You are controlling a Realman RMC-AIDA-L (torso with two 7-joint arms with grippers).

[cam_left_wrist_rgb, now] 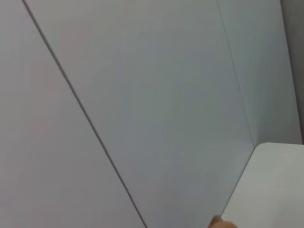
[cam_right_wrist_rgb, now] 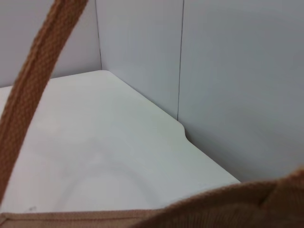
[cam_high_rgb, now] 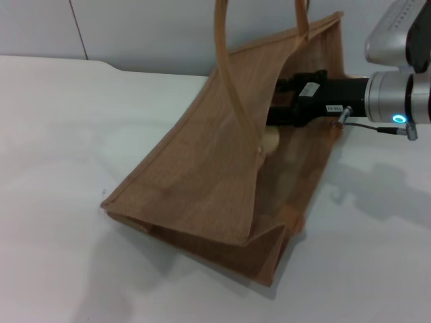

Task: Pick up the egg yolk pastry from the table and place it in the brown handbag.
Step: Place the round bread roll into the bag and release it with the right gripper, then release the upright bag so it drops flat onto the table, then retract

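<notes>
The brown handbag [cam_high_rgb: 202, 182] stands tilted on the white table [cam_high_rgb: 60, 134], with its mouth open toward the right. My right arm reaches in from the right, and its black gripper [cam_high_rgb: 281, 102] is inside the bag's mouth; the bag's front wall hides its tips. The pale round egg yolk pastry [cam_high_rgb: 270, 140] shows inside the bag just below the gripper, and it is not held. The right wrist view shows a bag strap [cam_right_wrist_rgb: 28, 95], the bag's rim [cam_right_wrist_rgb: 228, 199] and the table [cam_right_wrist_rgb: 104, 137]. My left gripper is out of view.
The bag's two strap handles [cam_high_rgb: 232, 74] rise above the gripper. A grey panelled wall [cam_high_rgb: 148, 27] runs behind the table's far edge. The left wrist view shows only that wall [cam_left_wrist_rgb: 142, 95], a table corner [cam_left_wrist_rgb: 275, 180] and a bit of brown strap.
</notes>
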